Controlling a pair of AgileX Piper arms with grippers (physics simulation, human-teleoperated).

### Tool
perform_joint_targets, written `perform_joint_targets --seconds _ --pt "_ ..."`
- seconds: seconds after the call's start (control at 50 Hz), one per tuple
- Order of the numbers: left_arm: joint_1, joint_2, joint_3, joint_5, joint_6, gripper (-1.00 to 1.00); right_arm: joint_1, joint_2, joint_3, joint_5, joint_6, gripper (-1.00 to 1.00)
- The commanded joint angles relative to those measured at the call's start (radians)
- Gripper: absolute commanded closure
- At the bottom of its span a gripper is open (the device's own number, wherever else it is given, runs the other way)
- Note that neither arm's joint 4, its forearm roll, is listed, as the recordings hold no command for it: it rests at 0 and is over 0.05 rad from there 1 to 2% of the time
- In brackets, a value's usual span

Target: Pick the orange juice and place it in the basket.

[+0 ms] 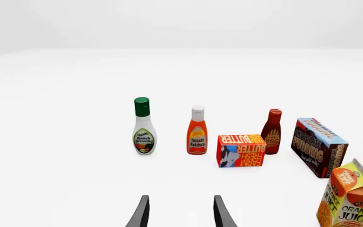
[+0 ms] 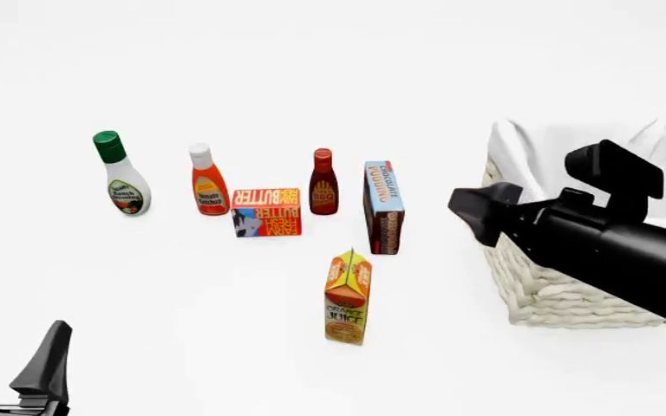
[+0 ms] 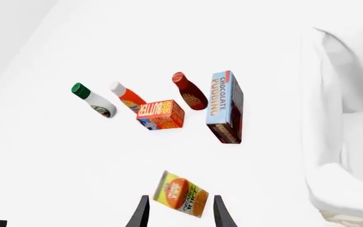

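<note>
The orange juice (image 2: 347, 299) is a small orange and yellow gable-top carton standing upright on the white table, in front of the other groceries. It also shows in the left wrist view (image 1: 350, 198) and the right wrist view (image 3: 181, 194). The basket (image 2: 564, 299) is cream wicker with white cloth lining and stands at the right; its cloth rim shows in the right wrist view (image 3: 332, 142). My right gripper (image 3: 181, 198) is open and empty, raised above the table, with the carton between its fingers' lines of sight. My left gripper (image 2: 17, 334) is open and empty at the near left, far from the carton.
Behind the carton stand a ranch dressing bottle (image 2: 122, 178), a ketchup bottle (image 2: 207, 184), a butter box (image 2: 267, 212), a dark red sauce bottle (image 2: 323, 184) and a chocolate pudding box (image 2: 384, 206). The right arm (image 2: 610, 251) crosses in front of the basket.
</note>
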Motion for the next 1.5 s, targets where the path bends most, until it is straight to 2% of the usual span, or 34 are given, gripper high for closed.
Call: perform_joint_targets --seconds 0.02,0.04,0.06,0.38,0.76,0.94,1.5 --pt "0.000 0.000 0.000 0.000 0.000 -1.00 0.007 0.074 -0.006 -0.026 0.119 -1.00" --pt "0.000 0.000 0.000 0.000 0.000 -1.00 0.004 0.091 -0.018 -0.014 0.096 -1.00" --pt "0.000 0.000 0.000 0.000 0.000 -1.00 -0.005 0.132 -0.023 -0.014 0.129 -1.00" --pt "0.000 0.000 0.000 0.000 0.000 -1.00 0.011 0.197 -0.057 0.001 0.154 -1.00" --pt "0.000 0.000 0.000 0.000 0.000 -1.00 0.052 0.302 -0.113 0.022 0.145 -1.00" --pt "0.000 0.000 0.000 0.000 0.000 -1.00 0.059 0.331 -0.130 0.019 0.141 -1.00" --pt "0.000 0.000 0.000 0.000 0.000 -1.00 0.103 0.425 -0.134 -0.019 0.176 -1.00"
